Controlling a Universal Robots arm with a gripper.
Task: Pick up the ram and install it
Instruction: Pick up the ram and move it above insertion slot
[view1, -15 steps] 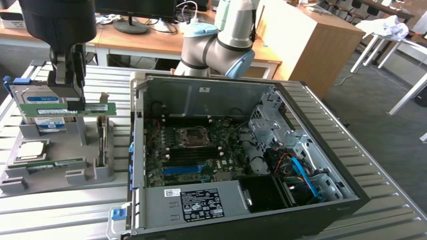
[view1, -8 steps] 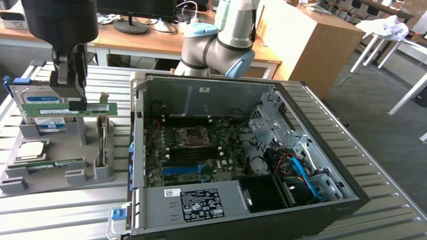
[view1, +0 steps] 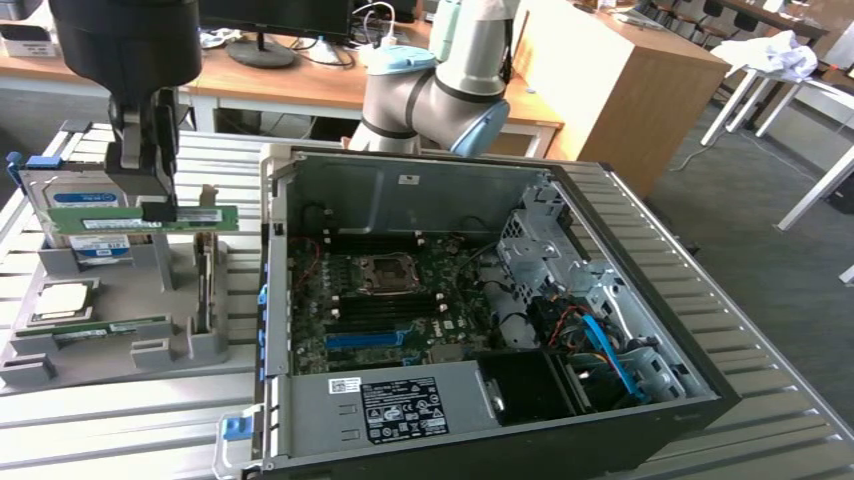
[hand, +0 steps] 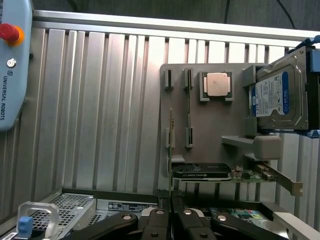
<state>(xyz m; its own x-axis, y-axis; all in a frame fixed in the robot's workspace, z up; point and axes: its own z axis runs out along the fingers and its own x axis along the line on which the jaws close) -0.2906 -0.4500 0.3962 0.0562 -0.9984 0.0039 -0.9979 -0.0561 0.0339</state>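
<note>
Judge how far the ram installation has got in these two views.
Done: the ram looks lifted out of the grey holder. In hand: the gripper is shut on it, holding it level in front of the hard drive. Left: it is not yet over the open computer case, and not seated on the motherboard.

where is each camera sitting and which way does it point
Exterior view: off the arm, up high, looking down on the open computer case and grey parts holder; the arm's elbow and the gripper show.
Wrist view: on the wrist, looking down past the gripper at the holder.
Shared: the holder, the hard drive, the ram shut in the gripper.
</note>
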